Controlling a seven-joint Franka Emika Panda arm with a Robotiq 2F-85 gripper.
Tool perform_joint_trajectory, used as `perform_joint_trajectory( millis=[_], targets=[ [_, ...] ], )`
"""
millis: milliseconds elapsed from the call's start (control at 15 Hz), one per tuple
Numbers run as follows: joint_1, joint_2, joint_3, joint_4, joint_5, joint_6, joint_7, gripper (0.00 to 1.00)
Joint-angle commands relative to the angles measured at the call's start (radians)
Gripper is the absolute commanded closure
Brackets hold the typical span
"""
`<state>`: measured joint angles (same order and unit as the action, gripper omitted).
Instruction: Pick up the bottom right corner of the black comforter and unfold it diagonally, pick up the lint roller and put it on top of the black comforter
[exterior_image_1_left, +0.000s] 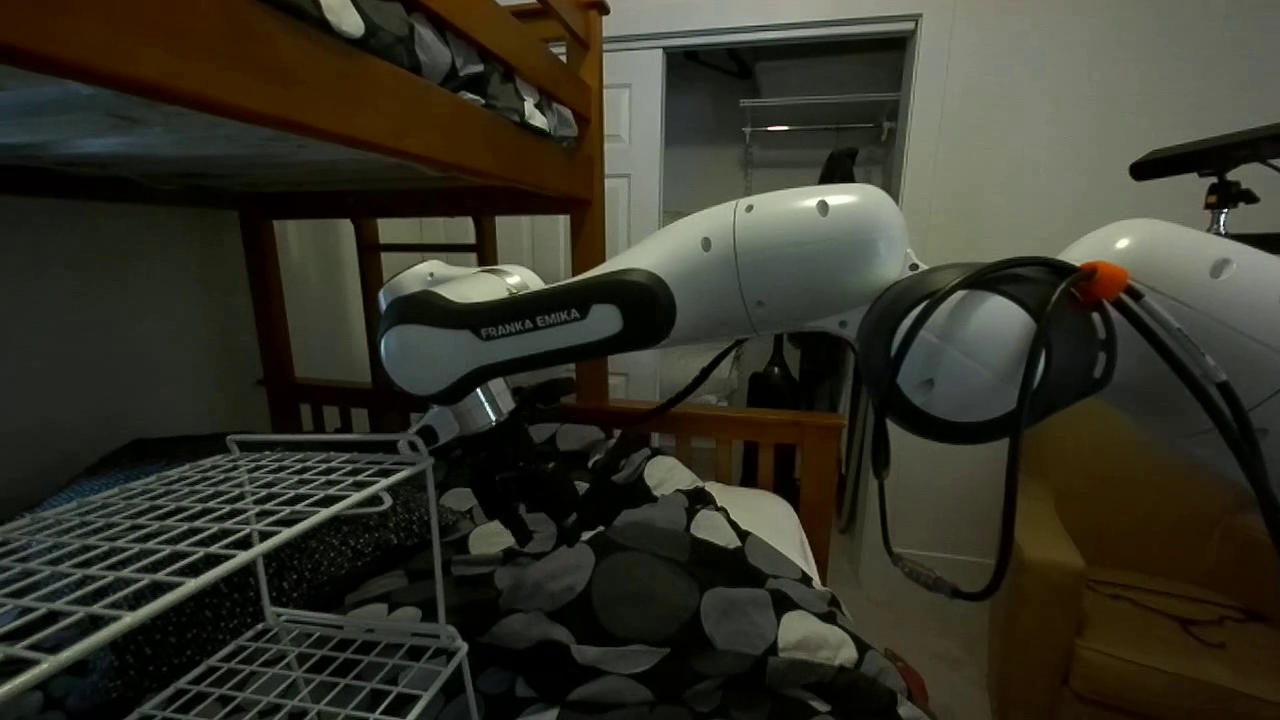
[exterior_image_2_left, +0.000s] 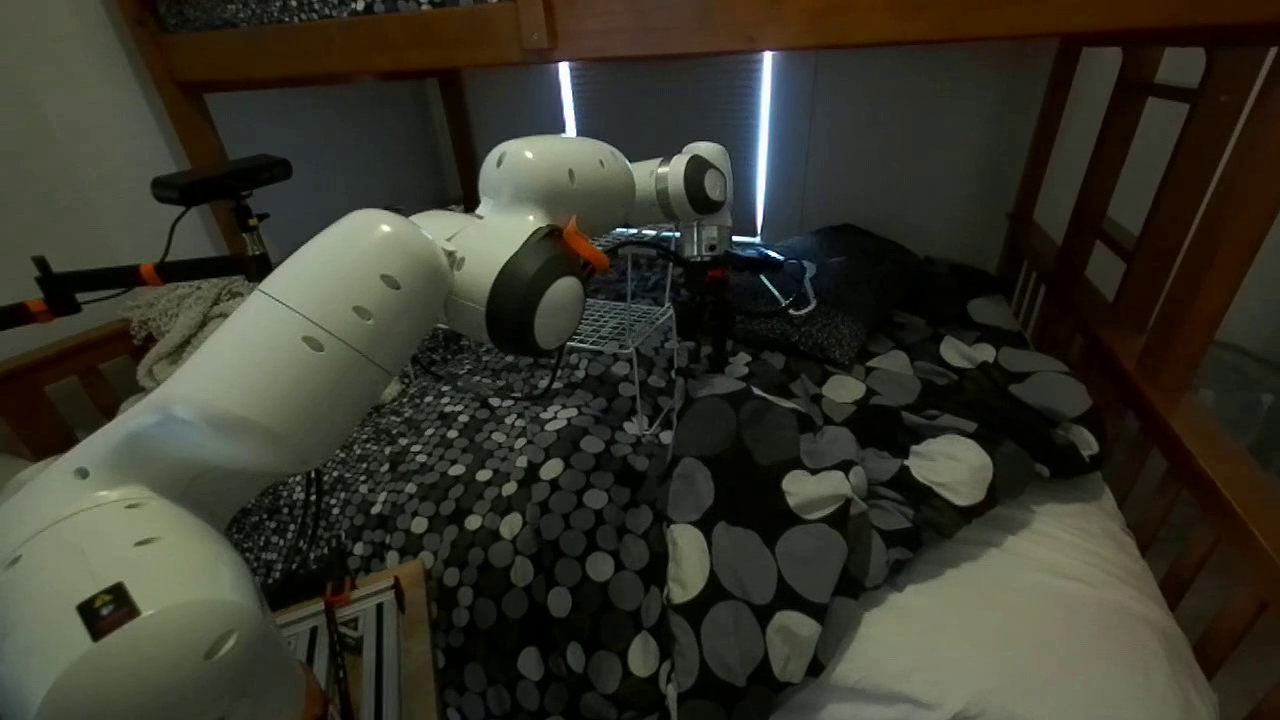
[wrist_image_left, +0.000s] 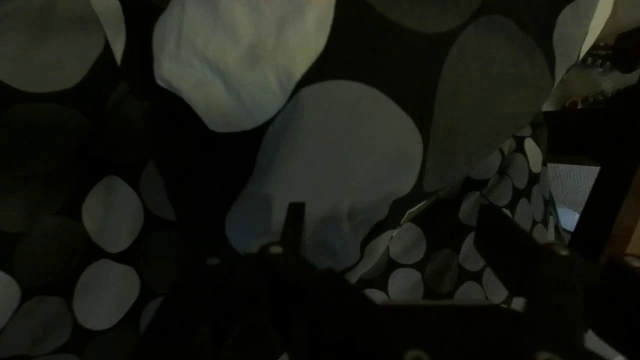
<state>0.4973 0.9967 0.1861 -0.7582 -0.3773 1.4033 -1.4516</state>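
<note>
The black comforter with grey and white spots (exterior_image_1_left: 645, 595) lies over the bed; it also shows in an exterior view (exterior_image_2_left: 740, 560), with a large-spotted part folded over a small-spotted part. My gripper (exterior_image_1_left: 545, 535) points down close above the comforter, near the wire rack; it also shows in an exterior view (exterior_image_2_left: 715, 355). In the wrist view the dark fingers (wrist_image_left: 390, 215) stand wide apart. Between them are a comforter fold edge and small-spotted cloth (wrist_image_left: 407, 250), with large-spotted cloth (wrist_image_left: 340, 145) beyond. I cannot tell whether the fingertips touch the cloth. No lint roller is visible.
A white wire rack (exterior_image_1_left: 320, 438) stands on the bed beside the gripper. The wooden upper bunk (exterior_image_1_left: 400, 130) hangs overhead. A wooden bed rail (exterior_image_1_left: 690, 420) closes the bed's side. White bedding (exterior_image_2_left: 1020, 610) shows beyond the comforter. A yellow sofa (exterior_image_1_left: 1040, 570) stands beside the bed.
</note>
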Motion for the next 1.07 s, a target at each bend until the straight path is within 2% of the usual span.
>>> perform_joint_trajectory(
  millis=[0,267,600,800,1000],
  targets=[
    [-0.024,-0.038,-0.021,0.008,-0.013,0.056,0.022,0.0],
    [-0.075,-0.074,-0.064,0.021,-0.003,0.104,0.12,0.0],
    [-0.157,-0.136,-0.141,-0.025,-0.008,0.118,0.253,0.0],
    [-0.231,-0.175,-0.16,-0.076,0.017,0.156,0.305,0.0],
    [-0.33,-0.203,-0.145,-0.144,0.06,0.264,0.312,0.0]
  ],
)
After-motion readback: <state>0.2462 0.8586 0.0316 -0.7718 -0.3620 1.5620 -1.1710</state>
